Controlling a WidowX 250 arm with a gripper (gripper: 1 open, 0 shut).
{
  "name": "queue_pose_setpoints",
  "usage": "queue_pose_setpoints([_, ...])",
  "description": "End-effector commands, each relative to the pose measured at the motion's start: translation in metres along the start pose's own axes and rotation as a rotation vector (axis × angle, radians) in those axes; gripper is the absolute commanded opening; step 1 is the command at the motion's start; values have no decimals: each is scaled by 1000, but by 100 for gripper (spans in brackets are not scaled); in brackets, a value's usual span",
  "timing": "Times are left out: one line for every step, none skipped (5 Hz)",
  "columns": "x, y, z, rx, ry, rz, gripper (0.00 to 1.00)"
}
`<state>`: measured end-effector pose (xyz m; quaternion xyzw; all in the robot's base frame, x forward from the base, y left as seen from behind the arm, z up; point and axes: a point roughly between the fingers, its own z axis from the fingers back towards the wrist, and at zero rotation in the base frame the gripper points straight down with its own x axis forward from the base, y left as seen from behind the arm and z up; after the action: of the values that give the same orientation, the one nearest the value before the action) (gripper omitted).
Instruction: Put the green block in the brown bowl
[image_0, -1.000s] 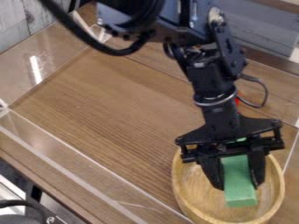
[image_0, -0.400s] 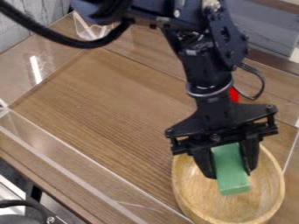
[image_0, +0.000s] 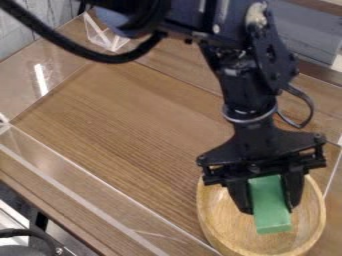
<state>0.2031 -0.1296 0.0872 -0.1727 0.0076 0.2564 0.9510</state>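
Left of the fingers: bare wood-grain table (image_0: 120, 130) with a clear acrylic wall (image_0: 80, 185) along its near-left edge, nothing else on that side. Centre-right: black arm comes down steeply, gripper (image_0: 267, 190) sits over the brown bowl (image_0: 214, 225). Fingers (image_0: 245, 195) are dark, spread part-way, one each side of the green block (image_0: 275, 208). Block lies roughly flat, long side pointing toward the camera, far part between the fingers, near end down inside the bowl near its floor. Looks like they're pinching the block across its narrow sides, but I can't tell from this angle whether the pads are actually pressing or just flanking it, and can't tell if the near end touches the bowl floor. Right of the fingers: bowl's right rim, then the table edge; a black cable loop (image_0: 269, 108) shows behind the arm higher up. Handling call: block reads as a rigid matte bar, probably light, not fragile, flat faces so it shouldn't slip much. Best hold is across the two long narrow faces near the far end, which is about where the fingers sit now. The bowl is thick-rimmed wood, shallow, stable enough for a drop. Judgement: task nearly done, block is inside the bowl's rim, release is what remains. Risk: a long bar let go flat may knock the rim.
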Motion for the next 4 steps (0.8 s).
queue_pose_setpoints([1, -14, 11, -27, -27, -2, 0])
queue_pose_setpoints([1, -19, 17, -33, -42, 32, 0])
queue_pose_setpoints([-2, -10, 12, -39, -68, 91, 0])
queue_pose_setpoints([-4, -3, 7, -47, -89, 140, 0])
